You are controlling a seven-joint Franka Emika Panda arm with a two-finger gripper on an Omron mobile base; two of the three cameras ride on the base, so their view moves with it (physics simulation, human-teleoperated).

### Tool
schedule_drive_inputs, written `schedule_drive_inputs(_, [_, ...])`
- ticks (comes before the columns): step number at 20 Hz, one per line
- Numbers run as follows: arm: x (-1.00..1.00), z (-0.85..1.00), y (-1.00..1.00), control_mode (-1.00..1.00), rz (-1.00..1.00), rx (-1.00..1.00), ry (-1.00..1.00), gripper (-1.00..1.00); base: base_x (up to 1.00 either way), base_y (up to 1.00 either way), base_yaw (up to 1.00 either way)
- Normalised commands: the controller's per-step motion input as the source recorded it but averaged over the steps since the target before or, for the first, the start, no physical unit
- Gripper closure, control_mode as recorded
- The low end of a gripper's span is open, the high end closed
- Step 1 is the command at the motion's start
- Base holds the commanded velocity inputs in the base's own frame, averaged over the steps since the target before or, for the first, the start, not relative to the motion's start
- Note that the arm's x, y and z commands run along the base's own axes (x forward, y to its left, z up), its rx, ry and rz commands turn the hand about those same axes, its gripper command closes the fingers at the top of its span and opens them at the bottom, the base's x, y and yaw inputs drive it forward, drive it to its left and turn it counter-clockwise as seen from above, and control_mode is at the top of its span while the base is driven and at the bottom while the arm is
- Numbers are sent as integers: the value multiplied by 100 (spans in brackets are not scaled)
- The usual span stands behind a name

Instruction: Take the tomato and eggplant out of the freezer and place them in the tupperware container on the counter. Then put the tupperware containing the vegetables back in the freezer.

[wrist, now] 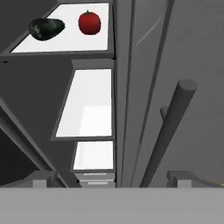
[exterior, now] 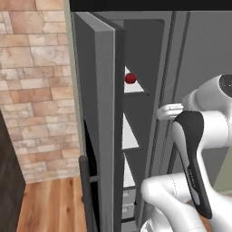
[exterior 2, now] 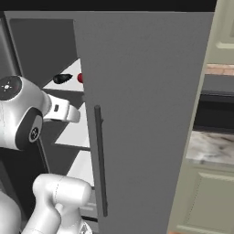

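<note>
Both vegetables are sitting on the freezer's (exterior: 97,113) top white shelf (wrist: 94,43), tomato (wrist: 89,22) near its right edge, eggplant (wrist: 46,28) lying crosswise just left, while I'm holding my gripper (wrist: 111,177) spread wide, well below them.

A kitchen: open freezer (exterior: 104,113), marble counter (exterior 2: 212,148), green cabinets (exterior 2: 205,201), brick wall (exterior: 34,86).

In the right base view, the thick grey freezer door (exterior 2: 146,114) hides half the glossy red tomato (exterior 2: 80,78); the veined marble counter (exterior 2: 211,148) is cut off at the right edge.
</note>
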Motion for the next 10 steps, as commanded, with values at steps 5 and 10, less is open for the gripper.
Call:
schedule_drive_inputs(5, [0, 0, 0, 100, 0, 0, 0, -100, 24, 30, -1])
schedule_drive_inputs(10, [5, 17, 3, -100, 0, 1, 0, -100, 3, 4, 0])
